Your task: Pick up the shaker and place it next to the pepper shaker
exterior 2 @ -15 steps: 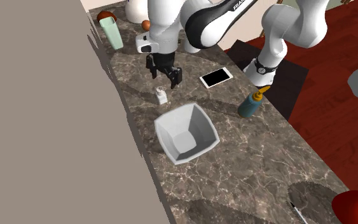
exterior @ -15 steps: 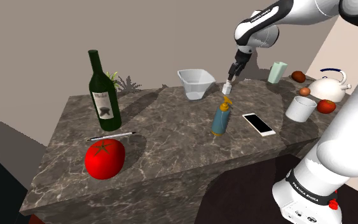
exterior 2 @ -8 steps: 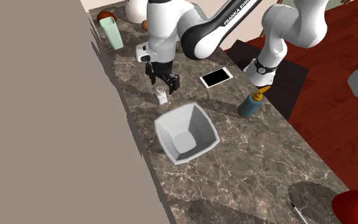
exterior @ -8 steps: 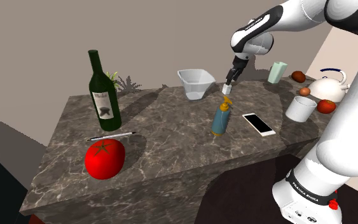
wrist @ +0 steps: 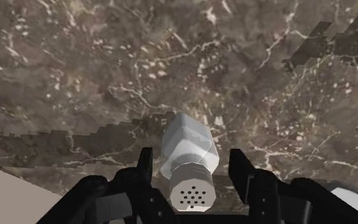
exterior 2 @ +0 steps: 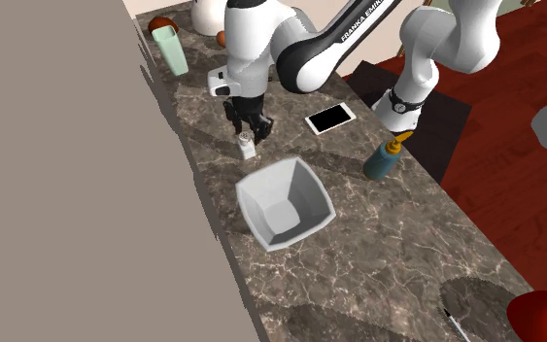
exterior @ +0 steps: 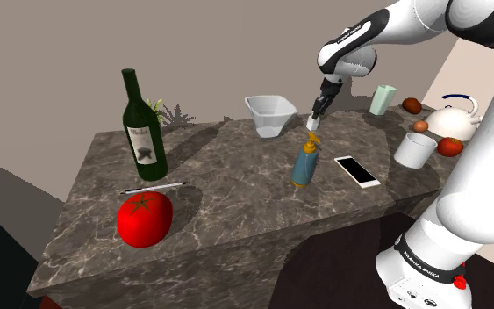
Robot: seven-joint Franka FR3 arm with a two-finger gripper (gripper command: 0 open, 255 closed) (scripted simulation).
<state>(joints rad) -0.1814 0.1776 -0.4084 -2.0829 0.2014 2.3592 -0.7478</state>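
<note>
Marbled countertop bears shaker inside the spread gripper, bowl nearby

On my feed I see a dark brown marbled tabletop sitting against a plain taupe wall, with a dark red floor alongside it, all evenly lit.

You can read "FRANKA EMIKA" on the dark band around the arm's lowest joint. The same lettering runs along the white arm link. The wine bottle's label gives you nothing legible.
</note>
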